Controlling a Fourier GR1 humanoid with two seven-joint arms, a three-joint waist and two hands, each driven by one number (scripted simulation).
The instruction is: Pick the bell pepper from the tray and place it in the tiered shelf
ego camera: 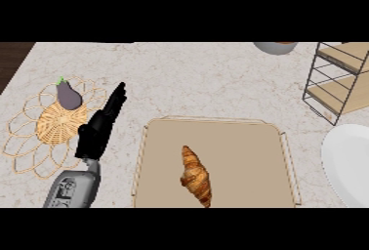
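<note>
I see my left hand (pixel 99 128) open, fingers straight, beside the tray (pixel 162 146) holding a croissant (pixel 196 176).

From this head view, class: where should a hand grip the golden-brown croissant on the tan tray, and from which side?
Probably across the golden-brown croissant at its thick middle, coming from above and pinching its long sides. It lies flat, near to far, on the tan tray, and its ends taper.

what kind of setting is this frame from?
Likely a kitchen counter: a marble-look countertop carrying a tray with a croissant, an eggplant on a woven mat, and a tiered shelf.
</note>
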